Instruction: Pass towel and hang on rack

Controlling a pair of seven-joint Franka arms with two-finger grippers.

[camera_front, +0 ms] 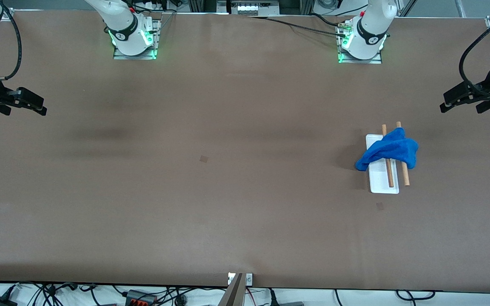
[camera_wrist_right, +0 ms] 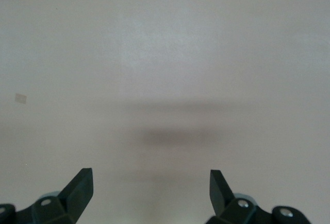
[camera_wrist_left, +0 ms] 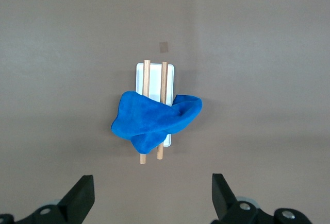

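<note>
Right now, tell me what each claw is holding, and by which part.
Nothing. The left claw and right claw are both open and empty; the towel lies draped over the rack.

You are looking from high across the bench [camera_front: 228, 191], facing both arm bases. Your left wrist camera is staring straight down at the rack [camera_wrist_left: 154, 108] and towel [camera_wrist_left: 154, 121], sharing them with the front view. Your right wrist camera is facing bare bench only.

towel [camera_front: 391, 149] draped over the rack [camera_front: 383, 187], toward the left arm's end of the table [camera_front: 228, 191]
</note>
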